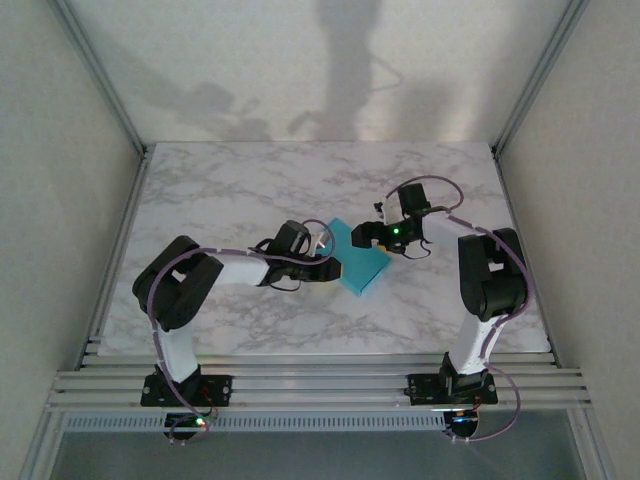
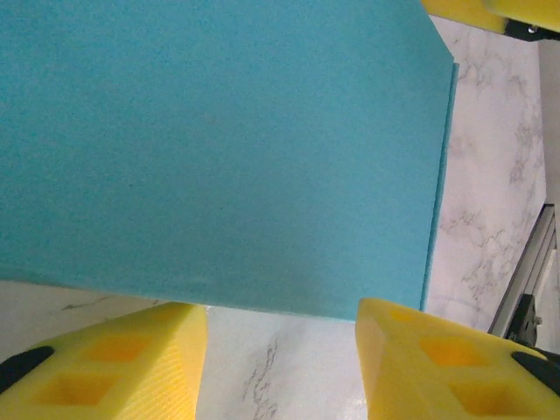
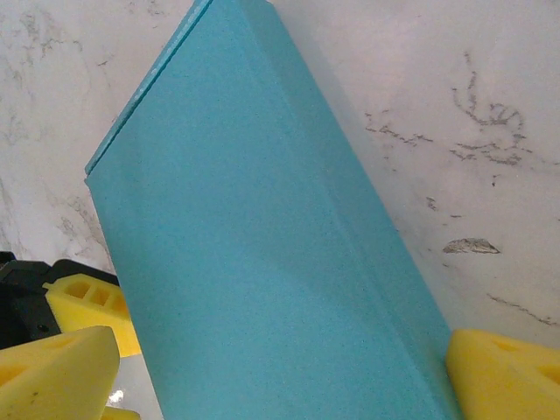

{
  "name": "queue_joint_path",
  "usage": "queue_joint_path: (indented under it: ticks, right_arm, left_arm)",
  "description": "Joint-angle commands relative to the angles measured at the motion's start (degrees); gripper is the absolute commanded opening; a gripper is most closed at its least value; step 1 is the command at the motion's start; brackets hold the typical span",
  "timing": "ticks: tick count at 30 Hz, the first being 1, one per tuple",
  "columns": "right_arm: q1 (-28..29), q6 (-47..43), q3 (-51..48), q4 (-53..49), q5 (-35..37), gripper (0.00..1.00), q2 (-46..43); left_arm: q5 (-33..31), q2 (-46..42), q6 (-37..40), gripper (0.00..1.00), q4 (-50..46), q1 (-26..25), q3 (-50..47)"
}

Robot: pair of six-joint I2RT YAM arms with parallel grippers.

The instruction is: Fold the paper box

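Observation:
The paper box (image 1: 362,264) is folded into a closed turquoise shape lying at the middle of the marble table (image 1: 250,190). My left gripper (image 1: 322,262) sits at its left side; in the left wrist view its yellow fingers (image 2: 122,359) stand apart, open, with bare marble between them and the paper box (image 2: 219,149) just beyond the tips. My right gripper (image 1: 372,240) is at the box's right side. In the right wrist view it (image 3: 284,343) straddles the paper box (image 3: 262,262), open, the right finger (image 3: 507,372) against the box's side and a small gap at the left one.
Metal frame posts (image 1: 110,90) and grey side walls bound the table. Slotted rails (image 1: 320,385) run along the near edge by the arm bases. The left gripper's yellow fingers (image 3: 87,297) show beside the box in the right wrist view.

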Motion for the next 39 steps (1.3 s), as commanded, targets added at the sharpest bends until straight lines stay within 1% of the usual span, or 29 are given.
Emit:
queue_joint_path:
  ticks: [1,4,5,10,15,16,17,18,20,23,26,28,33,39]
  right_arm:
    - [0.89,1.57,-0.72,-3.56,0.38,0.96,-0.23]
    - [0.35,2.79,-0.41,-3.88,5.38,0.97,-2.34]
    - [0.26,2.95,-0.35,-3.93,6.92,0.97,-3.29]
    - [-0.11,2.75,0.61,-5.40,11.85,0.99,-7.15]
    - [-0.20,3.36,-0.07,-6.33,13.79,0.99,-10.54]
    - [-0.19,3.94,-0.67,-6.18,13.58,0.99,-11.43]
    - [-0.22,4.95,-1.57,-5.80,13.50,0.99,-12.70]
    - [-0.17,5.91,-2.68,-5.19,13.79,0.99,-14.01]
    - [-0.19,8.75,-5.93,-3.51,14.49,0.99,-17.04]
    - [0.39,11.56,-9.57,-2.67,14.35,0.99,-20.56]
    - [1.88,13.97,-12.30,-2.40,14.12,0.99,-23.80]
    - [3.15,15.46,-14.10,-2.33,14.48,0.99,-25.72]
    - [5.58,21.67,-19.18,-0.01,14.80,0.99,-29.43]
    - [9.65,26.72,-23.14,3.57,15.41,0.99,-29.83]
  left_arm:
    - [-0.56,-2.55,-0.63,0.49,6.34,-1.02,0.33]
    - [-1.45,-3.51,0.38,0.51,4.14,-0.89,-0.19]
    - [-1.72,-3.97,0.75,0.53,1.92,-0.89,-0.37]
    - [-2.71,-7.22,2.35,0.64,-2.86,-0.48,-1.77]
    - [-3.28,-10.73,4.22,0.84,-7.52,1.31,-2.22]
    - [-3.38,-11.57,4.45,0.90,-8.19,2.00,-2.14]
    - [-3.53,-12.07,4.86,0.98,-8.87,2.79,-1.84]
    - [-3.77,-12.51,5.37,0.99,-9.61,3.56,-1.43]
    - [-4.65,-12.81,7.01,0.99,-11.95,5.52,0.36]
    - [-7.67,-11.76,10.54,0.99,-16.37,7.79,4.52]
    - [-10.07,-9.11,14.24,0.99,-19.12,9.48,8.22]
    - [-10.18,-6.56,15.54,0.99,-20.32,10.67,10.60]
    - [-8.10,-0.76,16.67,0.99,-19.84,12.25,14.63]
    - [-1.46,4.49,18.18,0.99,-20.78,12.21,19.44]
